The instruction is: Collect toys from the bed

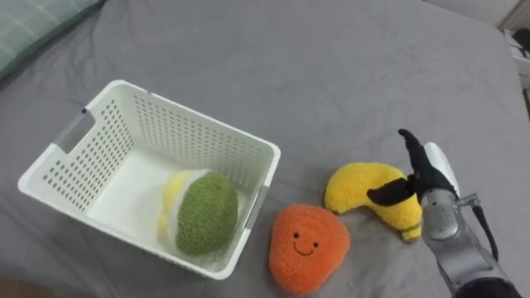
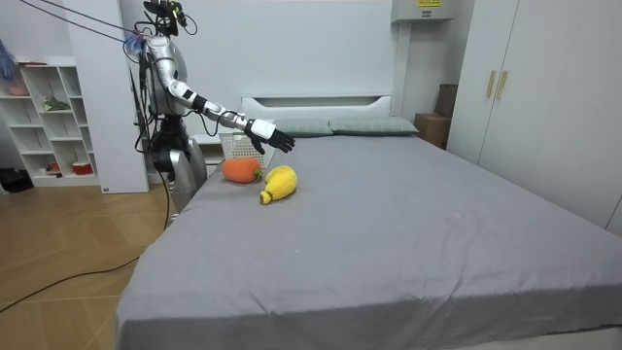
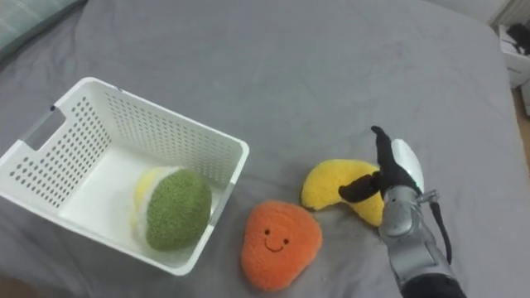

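A white perforated basket (image 1: 190,112) stands on the grey bed (image 1: 331,74) and holds a green and yellow plush toy (image 1: 203,213). Just right of the basket lies an orange plush toy (image 1: 308,247) with a smiling face. Further right lies a yellow banana-shaped plush toy (image 1: 364,190). My right hand (image 1: 431,170) hovers over the yellow toy's right end, open, fingers straight and thumb spread, holding nothing. In the room view I stand at the bedside with my right hand (image 2: 267,136) stretched out above the yellow toy (image 2: 280,183).
A checked pillow (image 1: 33,29) lies at the bed's far left corner. More pillows (image 2: 369,126) rest by the headboard. A shelf unit (image 2: 49,117) stands behind me, and a wardrobe (image 2: 544,97) fills the room view's right.
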`<state>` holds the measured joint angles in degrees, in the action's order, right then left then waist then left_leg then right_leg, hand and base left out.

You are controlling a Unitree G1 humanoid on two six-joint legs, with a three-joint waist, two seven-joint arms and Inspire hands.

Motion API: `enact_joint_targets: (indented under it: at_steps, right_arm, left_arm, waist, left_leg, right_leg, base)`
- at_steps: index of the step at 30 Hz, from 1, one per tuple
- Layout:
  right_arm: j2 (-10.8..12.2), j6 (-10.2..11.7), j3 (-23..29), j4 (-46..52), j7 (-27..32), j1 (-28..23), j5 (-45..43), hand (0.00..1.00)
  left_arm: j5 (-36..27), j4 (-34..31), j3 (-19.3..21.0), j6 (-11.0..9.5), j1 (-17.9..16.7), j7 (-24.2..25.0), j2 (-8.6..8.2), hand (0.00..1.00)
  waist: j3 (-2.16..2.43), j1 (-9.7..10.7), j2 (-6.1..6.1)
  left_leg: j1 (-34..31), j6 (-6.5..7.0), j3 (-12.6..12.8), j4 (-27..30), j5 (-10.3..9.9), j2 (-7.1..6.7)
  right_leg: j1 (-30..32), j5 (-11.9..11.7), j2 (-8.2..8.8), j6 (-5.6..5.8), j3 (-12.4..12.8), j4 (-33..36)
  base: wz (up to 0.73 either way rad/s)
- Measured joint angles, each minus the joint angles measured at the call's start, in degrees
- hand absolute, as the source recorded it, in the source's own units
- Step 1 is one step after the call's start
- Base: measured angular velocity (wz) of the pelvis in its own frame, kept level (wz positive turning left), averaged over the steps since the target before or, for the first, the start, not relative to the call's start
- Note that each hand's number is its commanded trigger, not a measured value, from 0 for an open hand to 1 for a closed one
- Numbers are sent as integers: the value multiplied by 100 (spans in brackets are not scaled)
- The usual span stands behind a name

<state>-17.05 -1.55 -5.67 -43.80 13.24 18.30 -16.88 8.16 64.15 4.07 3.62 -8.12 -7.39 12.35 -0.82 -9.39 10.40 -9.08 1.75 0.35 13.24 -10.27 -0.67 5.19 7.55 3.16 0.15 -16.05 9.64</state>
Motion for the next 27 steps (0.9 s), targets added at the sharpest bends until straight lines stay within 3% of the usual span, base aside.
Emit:
enact_joint_targets:
  at_steps: [8, 16, 27]
  right_arm:
    - [-27, 164, -39, -1046, 173, 424, 289, 0]
    - [-110, 352, -109, -1654, 361, 812, 309, 0]
    - [-188, 407, -270, -2261, 544, 901, 283, 0]
  left_arm:
    - [-421, 55, -105, -137, 211, -58, 30, 0]
    - [-419, 135, -104, -166, 289, -81, 25, 0]
    - [-421, 276, -323, -218, 587, -87, 26, 0]
  waist:
    - [-42, -200, -24]
    - [-136, -222, -42]
    - [-157, -366, -110]
  left_leg:
    - [-319, -7, -71, 47, 35, -8]
    - [-543, -26, -151, 44, 90, -11]
    - [-642, -30, -214, 37, 103, -14]
  right_leg:
    - [256, 0, 20, 1, -149, -8]
    - [439, -8, 23, -11, -261, -8]
    - [518, -9, 26, -12, -310, -8]
  base:
    - [10]
    - [6]
    - [2]
